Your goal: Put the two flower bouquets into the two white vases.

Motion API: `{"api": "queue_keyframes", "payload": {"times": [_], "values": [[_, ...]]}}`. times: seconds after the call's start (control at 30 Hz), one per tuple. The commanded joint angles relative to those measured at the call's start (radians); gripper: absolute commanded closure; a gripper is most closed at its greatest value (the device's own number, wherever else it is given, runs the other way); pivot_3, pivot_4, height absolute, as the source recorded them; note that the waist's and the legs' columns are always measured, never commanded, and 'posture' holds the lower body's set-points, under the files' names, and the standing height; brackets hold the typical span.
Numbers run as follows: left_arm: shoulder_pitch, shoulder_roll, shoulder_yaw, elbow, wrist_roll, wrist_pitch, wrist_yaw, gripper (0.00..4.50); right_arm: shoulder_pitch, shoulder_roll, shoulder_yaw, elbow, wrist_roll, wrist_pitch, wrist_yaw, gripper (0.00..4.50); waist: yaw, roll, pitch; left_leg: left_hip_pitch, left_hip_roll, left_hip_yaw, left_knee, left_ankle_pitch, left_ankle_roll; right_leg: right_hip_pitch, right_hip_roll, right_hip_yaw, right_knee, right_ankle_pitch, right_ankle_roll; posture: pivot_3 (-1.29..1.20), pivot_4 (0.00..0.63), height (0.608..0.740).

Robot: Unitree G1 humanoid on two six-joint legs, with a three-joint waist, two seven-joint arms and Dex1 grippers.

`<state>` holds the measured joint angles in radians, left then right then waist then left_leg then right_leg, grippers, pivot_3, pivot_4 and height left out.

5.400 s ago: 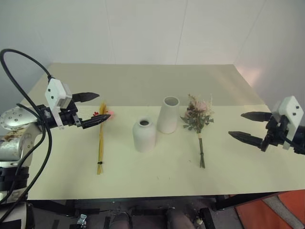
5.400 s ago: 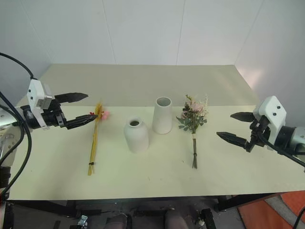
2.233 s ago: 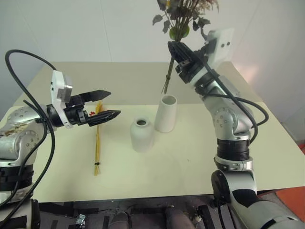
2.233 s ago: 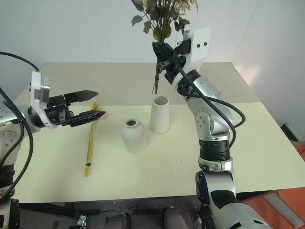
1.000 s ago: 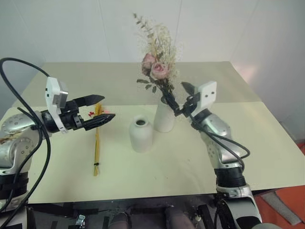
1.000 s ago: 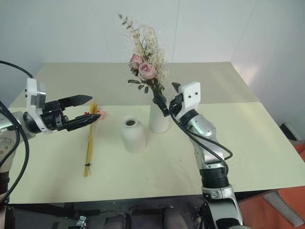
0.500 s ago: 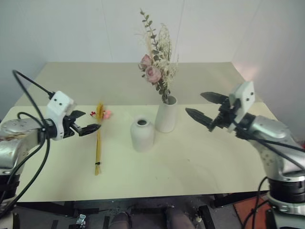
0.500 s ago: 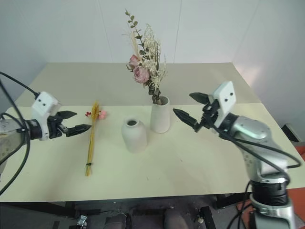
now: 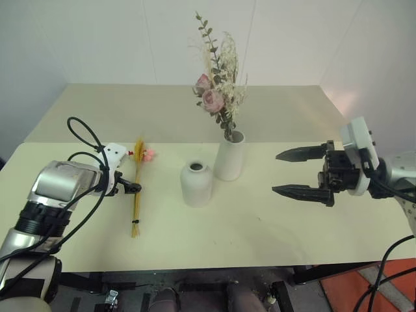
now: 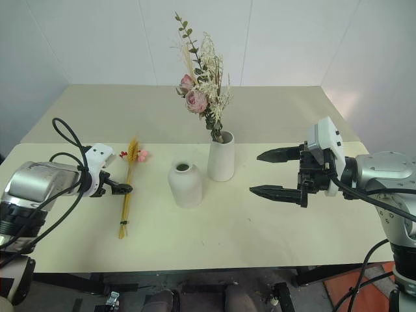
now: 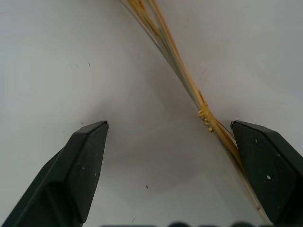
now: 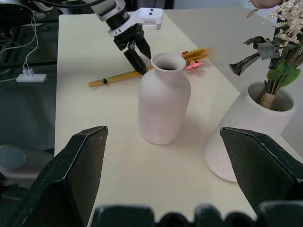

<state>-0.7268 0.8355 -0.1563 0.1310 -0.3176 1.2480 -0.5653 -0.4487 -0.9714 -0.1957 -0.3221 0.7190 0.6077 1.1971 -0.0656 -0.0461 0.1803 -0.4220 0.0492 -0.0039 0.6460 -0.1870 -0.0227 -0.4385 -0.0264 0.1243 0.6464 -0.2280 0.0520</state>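
The bushy bouquet (image 9: 218,88) of pink roses and pale sprigs stands upright in the taller white vase (image 9: 229,158). Just left of it and nearer me stands the shorter narrow-necked white vase (image 9: 196,184), its mouth dark. The thin yellow-stalk bouquet (image 9: 136,194) lies flat on the table, its pink-red blooms (image 9: 144,155) at the far end. My left gripper (image 9: 130,187) tilts down at the stalks, open; in the left wrist view the stalks (image 11: 189,85) run between its fingers (image 11: 80,175). My right gripper (image 9: 296,173) hovers open to the right of the vases, holding nothing.
The pale table (image 9: 260,227) has bare surface in front of the vases and to their right. A white wall rises behind its far edge. A black cable (image 9: 81,133) loops over my left forearm.
My right gripper has left the bushy bouquet standing in the taller vase and drawn back to the right. My left gripper has sunk and tipped down over the yellow stalks.
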Motion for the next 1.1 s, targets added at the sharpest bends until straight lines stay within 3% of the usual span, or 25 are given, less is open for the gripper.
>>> {"api": "queue_keyframes", "payload": {"times": [0.03,0.43,0.6,0.77,0.97,1.1], "values": [[-0.032,-0.024,0.01,0.047,0.041,-0.03,0.025,0.59,-0.001,-0.032,-0.039,-0.04,-0.003,-0.03,0.013,0.0,0.002,0.0,0.0,0.0,0.0,0.0,0.0,0.0,0.0,0.0,0.0,0.0,0.0,0.0,0.0,0.0,0.15,0.74],[-0.071,-0.065,0.088,0.076,0.066,-0.058,0.053,4.42,0.042,-0.051,-0.057,-0.038,-0.002,-0.044,0.025,0.0,0.007,0.0,0.0,0.0,0.0,0.0,0.001,0.0,0.0,0.0,0.0,0.0,0.001,0.0,0.0,0.0,0.15,0.74],[-0.053,-0.089,0.259,0.004,0.044,-0.141,0.121,4.47,0.078,-0.025,-0.085,-0.038,0.012,-0.056,0.006,0.0,0.011,0.0,0.0,0.0,0.0,0.0,0.001,0.0,0.0,0.0,0.0,0.0,0.001,0.0,0.0,0.0,0.15,0.74],[-0.04,-0.215,0.482,-0.148,-0.043,-0.344,0.174,4.47,0.111,0.004,-0.111,-0.037,0.002,-0.088,-0.025,0.0,0.023,0.0,0.0,-0.001,0.0,0.0,0.003,0.0,0.0,0.001,-0.001,0.0,0.001,0.003,-0.005,0.0,0.15,0.74],[-0.117,-0.308,0.636,-0.308,-0.363,-0.299,0.066,4.47,0.084,0.043,-0.139,-0.042,0.051,-0.065,-0.091,0.0,0.023,0.0,0.0,-0.001,0.0,0.0,0.004,0.0,0.0,0.002,-0.001,0.0,0.001,0.005,-0.005,0.0,0.15,0.74],[-0.181,-0.323,0.637,-0.313,-0.492,-0.273,0.048,4.47,0.089,0.041,-0.138,-0.046,0.052,-0.068,-0.098,0.0,0.022,0.0,0.0,0.0,0.0,-0.001,0.005,0.0,0.0,0.003,-0.001,0.0,0.001,0.002,0.0,0.0,0.15,0.74]]}}
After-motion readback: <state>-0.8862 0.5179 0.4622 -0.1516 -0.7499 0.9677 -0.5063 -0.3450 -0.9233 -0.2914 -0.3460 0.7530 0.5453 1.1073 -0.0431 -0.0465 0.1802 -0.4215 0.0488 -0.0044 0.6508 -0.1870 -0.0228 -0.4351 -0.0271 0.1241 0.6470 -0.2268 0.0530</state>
